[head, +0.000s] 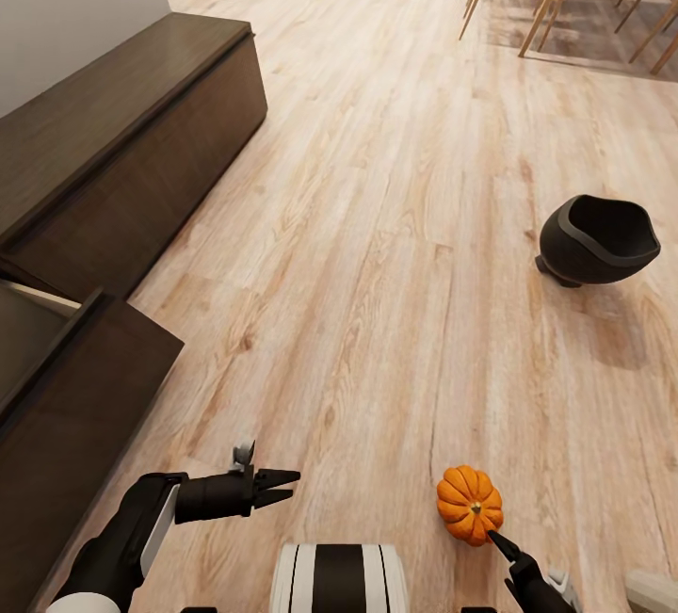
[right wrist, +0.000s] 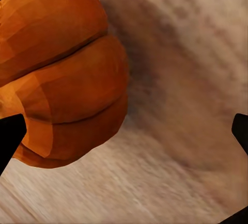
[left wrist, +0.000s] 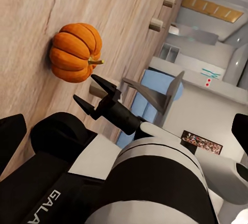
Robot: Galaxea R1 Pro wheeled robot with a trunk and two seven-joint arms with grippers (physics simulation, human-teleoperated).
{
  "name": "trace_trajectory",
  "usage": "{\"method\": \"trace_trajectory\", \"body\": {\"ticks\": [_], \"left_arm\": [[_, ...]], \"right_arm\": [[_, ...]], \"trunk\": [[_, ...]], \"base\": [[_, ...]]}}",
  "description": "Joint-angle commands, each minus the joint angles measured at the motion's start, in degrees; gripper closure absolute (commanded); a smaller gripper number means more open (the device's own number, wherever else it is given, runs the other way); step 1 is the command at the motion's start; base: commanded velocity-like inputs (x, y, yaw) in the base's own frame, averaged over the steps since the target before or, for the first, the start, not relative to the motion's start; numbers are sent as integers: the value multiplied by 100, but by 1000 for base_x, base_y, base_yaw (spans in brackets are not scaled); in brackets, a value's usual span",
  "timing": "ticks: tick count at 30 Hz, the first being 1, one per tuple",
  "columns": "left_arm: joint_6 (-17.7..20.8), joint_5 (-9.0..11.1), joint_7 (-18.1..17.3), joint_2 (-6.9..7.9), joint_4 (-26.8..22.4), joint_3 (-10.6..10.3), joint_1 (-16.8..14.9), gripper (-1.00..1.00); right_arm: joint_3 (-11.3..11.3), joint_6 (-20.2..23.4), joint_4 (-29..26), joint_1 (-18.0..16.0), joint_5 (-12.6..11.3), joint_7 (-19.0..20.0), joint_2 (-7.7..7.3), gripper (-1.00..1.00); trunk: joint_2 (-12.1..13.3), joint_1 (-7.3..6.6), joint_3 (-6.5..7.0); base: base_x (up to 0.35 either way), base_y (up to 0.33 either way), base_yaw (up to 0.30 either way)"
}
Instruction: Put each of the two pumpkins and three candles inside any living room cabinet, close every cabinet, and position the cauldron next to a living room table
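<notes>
Pale plank floor carries a pumpkin (head: 469, 504) just beyond the spread, empty right gripper (head: 497, 539); rigid, ribbed, probably light, best pinched across its belly.

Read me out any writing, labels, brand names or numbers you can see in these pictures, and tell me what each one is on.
"GALA": white letters on the black torso casing in the left wrist view; the word runs off the picture's edge, so the rest cannot be read.
Small teal and red marks on the white unit in the background: too small to read.
No writing shows on the pumpkin, the cauldron or the cabinet.
</notes>
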Motion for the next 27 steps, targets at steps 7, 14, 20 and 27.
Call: {"method": "trace_trajectory", "body": {"ticks": [7,14,20,27], "left_arm": [[60,14,-17,3,-3,4,0,-100],[60,14,-18,4,-1,7,-1,-100],[60,14,-18,2,-3,4,-2,-100],[60,14,-17,1,-8,4,-2,-100]], "right_arm": [[-24,59,-1,-1,-25,11,2,-100],[-23,59,-1,-1,-25,11,2,-100],[-23,59,-1,-1,-25,12,2,-100],[-23,62,-1,-1,-25,24,2,-100]], "trunk": [[-1,-1,-3],[-1,-1,-3],[-1,-1,-3],[-1,-1,-3]], "base": [[0,4,0],[25,105,0],[2,8,0],[0,0,0]]}}
